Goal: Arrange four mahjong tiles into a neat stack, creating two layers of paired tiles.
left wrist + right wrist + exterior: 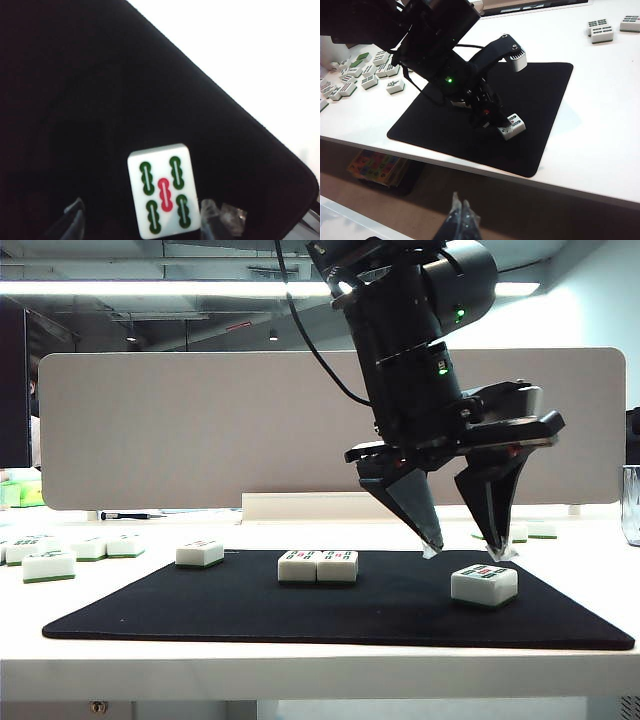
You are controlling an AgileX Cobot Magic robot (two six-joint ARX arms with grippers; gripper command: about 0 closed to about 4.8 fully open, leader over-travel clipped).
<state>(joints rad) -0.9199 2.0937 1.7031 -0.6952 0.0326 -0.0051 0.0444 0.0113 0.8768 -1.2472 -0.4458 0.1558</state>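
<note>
Hovering left end effector (466,551) above lone mahjong tile (484,584) at right side of black mat (250,605); jaws spread wide, straddling tile, holding nothing; fingertips (432,546) just above tile level; tile face shows four green marks around one red; two mahjong tiles (318,566) paired side by side, touching, at mat centre; fourth tile (200,554) at mat's far left edge; right end effector (459,220) high off desk (605,125) front edge, fingers together, empty.

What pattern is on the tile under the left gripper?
Four green sticks, one red centre; left wrist view.
</note>
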